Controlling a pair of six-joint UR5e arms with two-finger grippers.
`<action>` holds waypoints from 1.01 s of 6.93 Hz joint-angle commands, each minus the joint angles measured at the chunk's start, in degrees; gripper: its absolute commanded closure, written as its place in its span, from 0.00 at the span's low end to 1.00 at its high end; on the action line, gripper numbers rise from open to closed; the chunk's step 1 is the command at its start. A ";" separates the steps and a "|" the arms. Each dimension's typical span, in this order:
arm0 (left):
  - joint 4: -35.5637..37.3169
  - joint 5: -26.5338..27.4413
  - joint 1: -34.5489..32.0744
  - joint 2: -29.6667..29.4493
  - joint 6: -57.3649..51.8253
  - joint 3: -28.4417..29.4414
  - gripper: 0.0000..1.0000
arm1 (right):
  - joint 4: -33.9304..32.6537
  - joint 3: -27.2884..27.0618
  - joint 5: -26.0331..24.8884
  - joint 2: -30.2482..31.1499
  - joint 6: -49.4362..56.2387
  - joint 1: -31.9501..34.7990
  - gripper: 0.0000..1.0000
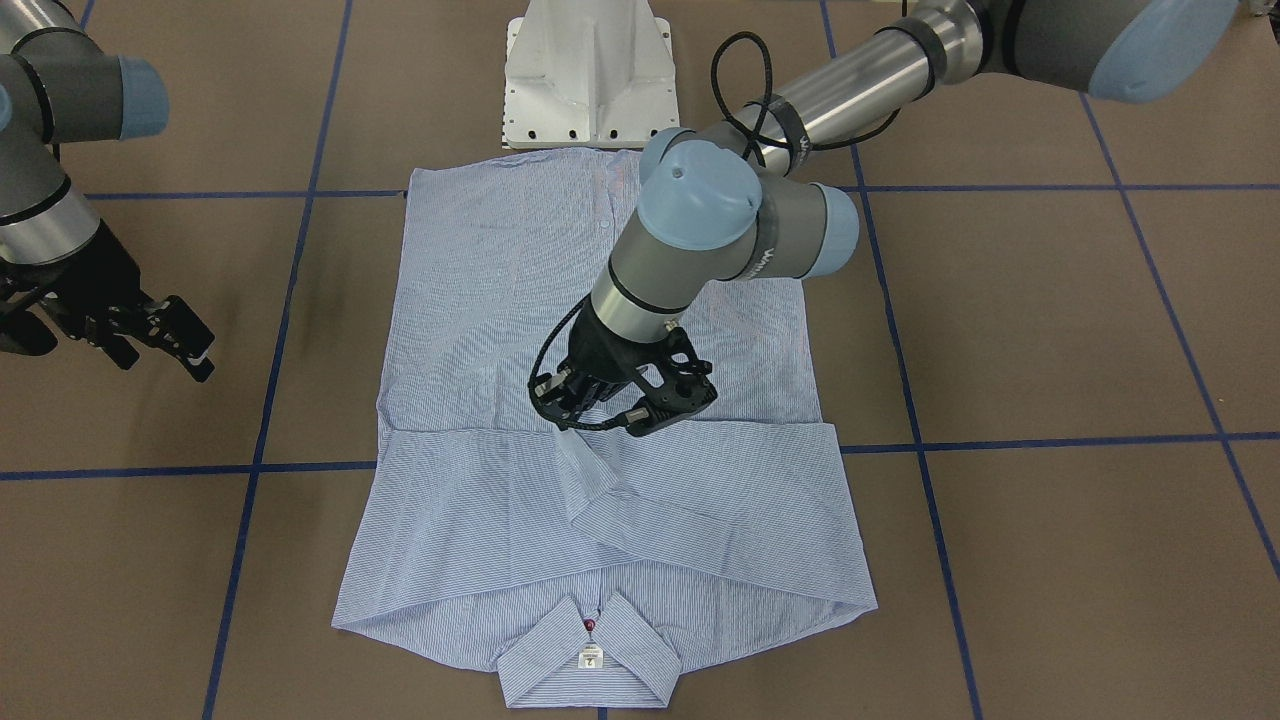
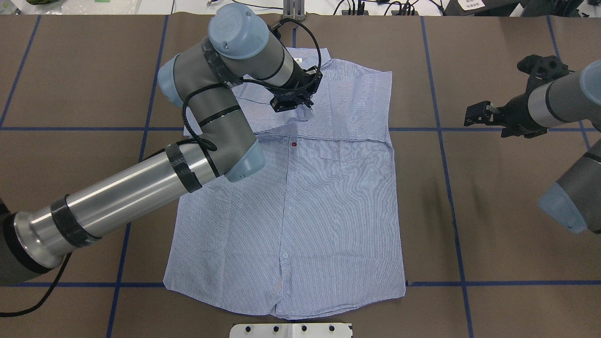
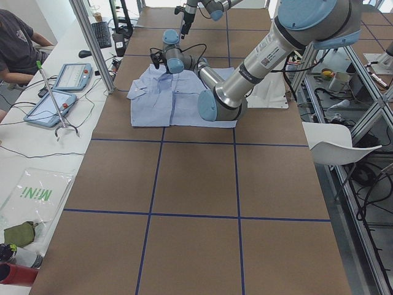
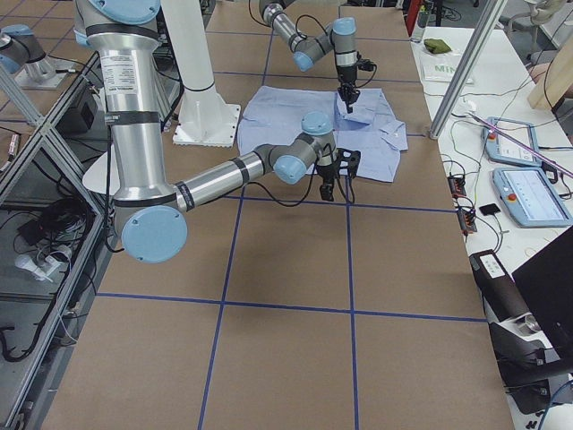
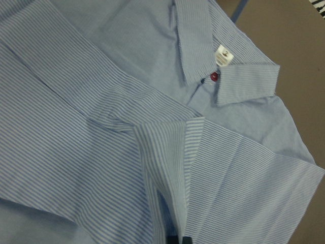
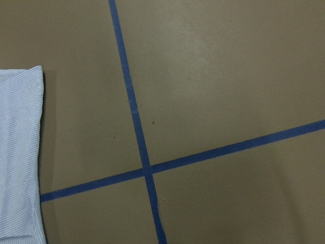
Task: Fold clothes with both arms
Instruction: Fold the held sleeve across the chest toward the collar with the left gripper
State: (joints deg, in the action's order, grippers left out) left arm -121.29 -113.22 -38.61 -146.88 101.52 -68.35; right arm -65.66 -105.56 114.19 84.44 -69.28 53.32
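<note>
One shirt (image 2: 328,211), thin light blue cloth with fine white stripes, flat and front-up on the brown table (image 2: 493,211), collar (image 1: 540,660) at the end away from the robot, sleeves folded across the chest. One red button (image 1: 589,626) at the collar. Two arms, smooth silver-grey tubes with rounded light blue caps. Left arm (image 2: 141,192) stretched over the shirt, wrist bent down, left gripper (image 1: 572,425) pinched on a cuff (image 1: 585,470), cloth drawn up in a soft ridge. Right arm (image 2: 558,98) off to the side, right gripper (image 2: 474,112) over bare table, grasping nothing; spread wide open.

Brown table (image 2: 493,211), blue tape grid (image 2: 70,127); striped shirt (image 2: 328,211) flat mid-table, hem beside white base (image 2: 291,330).
</note>
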 commanded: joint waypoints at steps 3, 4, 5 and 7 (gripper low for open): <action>0.00 5.73 5.56 -2.36 0.17 1.46 1.00 | 0.00 -0.26 0.25 0.11 0.02 0.20 0.00; -0.09 5.73 5.74 -2.79 0.08 1.90 0.72 | 0.00 -0.44 0.25 0.72 0.02 0.20 0.00; -0.18 5.73 5.74 -3.67 0.08 2.69 0.65 | 0.00 -0.53 0.25 0.90 0.02 0.20 0.00; 0.00 5.82 5.74 -4.73 -0.27 3.23 0.00 | 0.09 -2.18 0.25 2.39 -1.03 -0.06 0.00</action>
State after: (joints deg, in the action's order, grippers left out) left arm -121.41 -107.44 -32.85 -151.18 101.28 -65.19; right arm -65.59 -106.57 114.43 85.88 -69.52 53.45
